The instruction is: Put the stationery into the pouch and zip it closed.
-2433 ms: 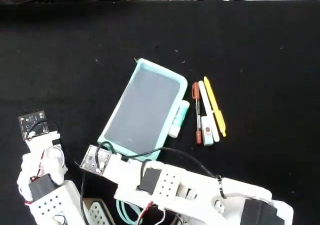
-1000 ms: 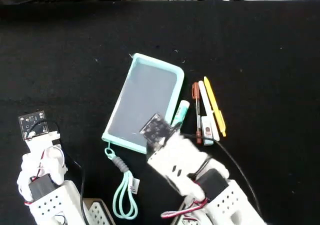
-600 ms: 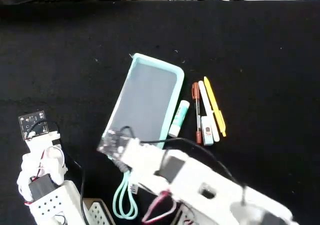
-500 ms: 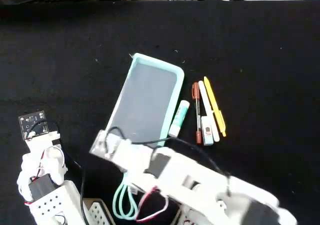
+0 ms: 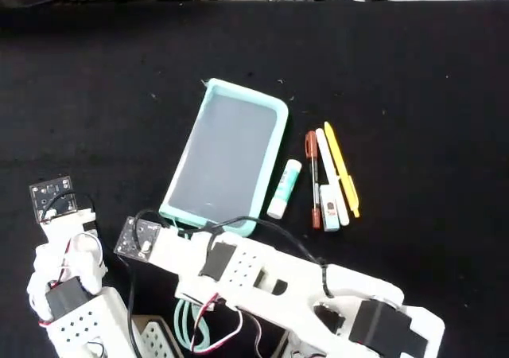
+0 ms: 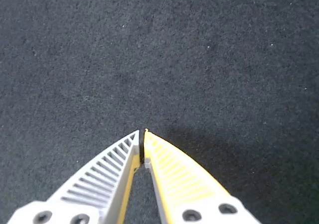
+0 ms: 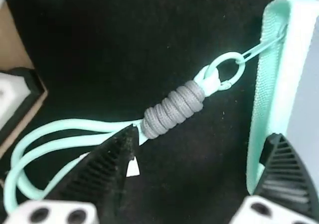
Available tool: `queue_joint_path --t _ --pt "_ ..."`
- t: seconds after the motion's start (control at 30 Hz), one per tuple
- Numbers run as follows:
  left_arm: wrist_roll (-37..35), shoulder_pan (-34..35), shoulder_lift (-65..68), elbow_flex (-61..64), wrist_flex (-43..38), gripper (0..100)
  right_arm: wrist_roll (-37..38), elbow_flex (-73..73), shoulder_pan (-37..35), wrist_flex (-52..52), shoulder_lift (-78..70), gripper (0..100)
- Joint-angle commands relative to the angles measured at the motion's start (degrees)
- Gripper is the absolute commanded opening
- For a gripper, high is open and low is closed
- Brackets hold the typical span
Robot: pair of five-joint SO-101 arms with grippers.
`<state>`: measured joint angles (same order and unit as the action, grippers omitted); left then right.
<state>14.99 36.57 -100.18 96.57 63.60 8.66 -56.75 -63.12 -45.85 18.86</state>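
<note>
Where the high view looks down on the black surface (image 5: pixel 413 71), the pouch (image 5: pixel 227 155) lies flat near its middle. Its long axis runs from the near edge toward the far edge, with the far end leaning a little toward the right edge. Just beside its right long side lies a glue stick (image 5: pixel 284 188), roughly parallel to it. Farther right, a brown pen (image 5: pixel 312 179), a white pen (image 5: pixel 332 179) and a yellow pen (image 5: pixel 342 169) lie close together, all pointing near to far. The right arm (image 5: pixel 262 274) stretches along the near edge, its wrist just off the pouch's near short end, covering much of the lanyard (image 5: pixel 188 326).

From the left wrist, the left end effector (image 6: pixel 143 134) is closed tip to tip over bare surface, holding nothing.

From the right wrist, the right end effector (image 7: pixel 203 134) is spread wide and grips nothing. The lanyard's grey knot (image 7: pixel 172 109) and clasp ring (image 7: pixel 219 77) lie beyond the gap, clipped to the pouch's teal edge.
</note>
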Motion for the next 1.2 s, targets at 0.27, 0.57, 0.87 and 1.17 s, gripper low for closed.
queue_joint_path --t 0.27,0.57,0.87,1.17 --pt "0.3 -0.5 0.1 0.9 -0.6 3 -3.2 5.2 -0.7 1.1 -0.2 39.5" --pt "0.3 -0.5 0.1 0.9 -0.6 3 -9.6 4.9 -0.5 3.0 -3.0 30.8" --pt "0.3 -0.5 0.1 0.9 -0.6 3 -7.1 18.5 1.6 -6.9 -21.0 32.6" --pt "0.3 -0.5 0.1 0.9 -0.6 3 -5.0 24.6 3.5 -11.9 -27.2 5.0"
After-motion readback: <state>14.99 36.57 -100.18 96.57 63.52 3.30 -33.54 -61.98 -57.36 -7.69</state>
